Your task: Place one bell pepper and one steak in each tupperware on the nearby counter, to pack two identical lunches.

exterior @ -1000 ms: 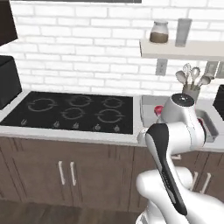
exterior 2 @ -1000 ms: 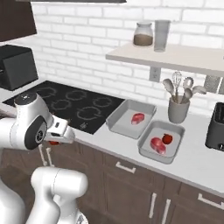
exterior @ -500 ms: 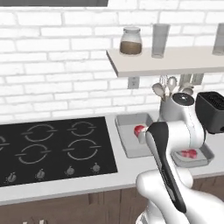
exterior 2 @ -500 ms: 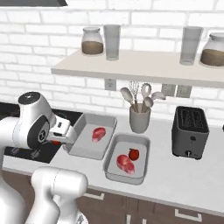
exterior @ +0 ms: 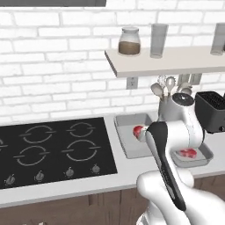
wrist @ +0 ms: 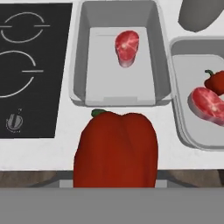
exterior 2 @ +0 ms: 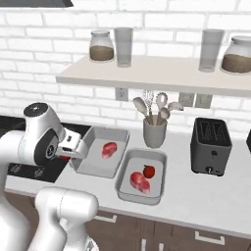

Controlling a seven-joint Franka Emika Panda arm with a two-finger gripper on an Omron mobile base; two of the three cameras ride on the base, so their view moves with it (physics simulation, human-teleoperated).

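claw (wrist: 114, 186): closed on a pepper (wrist: 116, 148); fingertips hidden behind it in the hand view
held pepper: glossy red, green stem up top, hangs above the worktop (wrist: 131, 162) edge, just short of the near wall of the left tub (wrist: 78, 65)
claw position: in the right base view the hand sits at the left tub's (exterior 2: 93, 166) near-left corner, a bit of red showing beside it (exterior 2: 64, 157)
left tub: just beside the hob (wrist: 30, 65), on its right; holds one steak (wrist: 127, 46) toward the far end, rest of the floor bare
left tub, other views: steak (exterior 2: 109, 149) lies mid-tub in the right base view; in the left base view something red (exterior: 138, 131) shows at the tub (exterior: 127, 140), partly hidden by the arm, can't tell what
right tub (wrist: 183, 109): touching or almost touching the left tub, on the side away from the hob, set a bit nearer the worktop edge
right tub contents: steak (wrist: 208, 105) plus second pepper (wrist: 215, 82), the two touching, pepper on the far side
right tub, base views: steak (exterior 2: 139, 182) and pepper (exterior 2: 149, 171) both inside the tub (exterior 2: 122, 188); left base view shows the steak (exterior: 186, 153) past the arm
utensil pot (exterior 2: 154, 132): behind the right tub, near the wall
toaster (exterior 2: 211, 146): right of the tubs, well apart from the hob
shelf (exterior 2: 147, 73): above the tubs, carries jars and glasses
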